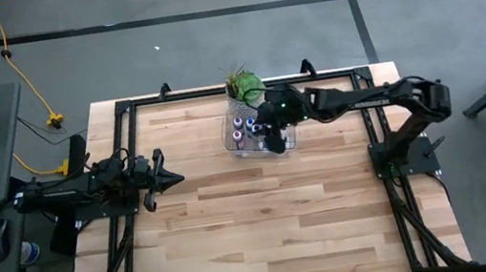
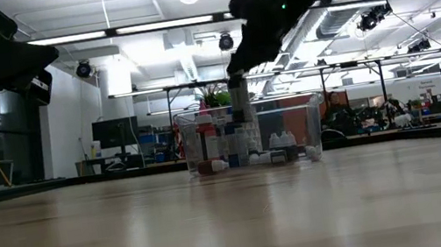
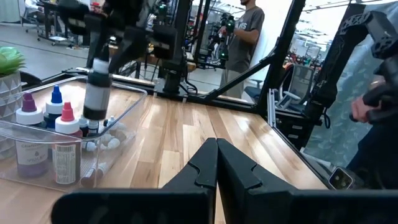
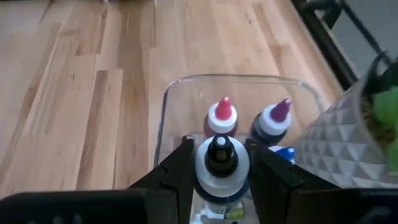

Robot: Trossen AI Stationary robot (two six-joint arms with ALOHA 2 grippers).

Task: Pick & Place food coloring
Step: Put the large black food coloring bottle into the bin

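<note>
The food coloring is a group of tiny bottles (image 3: 56, 134) standing and lying in a clear plastic tray (image 1: 231, 144) at the table's far middle. Red-capped (image 4: 222, 114), purple-capped (image 4: 274, 117) and blue-capped (image 3: 55, 102) ones stand upright. My right gripper (image 1: 274, 135) reaches in from the right and hangs over the tray, shut on one pale bottle with a dark tip (image 4: 220, 159). My left gripper (image 1: 170, 177) waits shut near the table's left side, well clear of the tray. My right gripper pinches the bottle's upper body just under its shoulder (image 4: 205, 169) between its two fingers (image 4: 180, 168), coming from above and pointing down. The bottle (image 2: 239, 103) stays upright, its lower end inside the tray walls; I cannot tell whether it touches the tray floor.
A small green plant in a faceted pot (image 1: 243, 86) stands inside the tray at its far end, close to my right gripper. Black frame rails (image 1: 123, 110) run along the table's far, left and right edges. Bare wood (image 1: 276, 227) spreads toward the near edge. A person (image 3: 245, 31) stands beyond the table.
</note>
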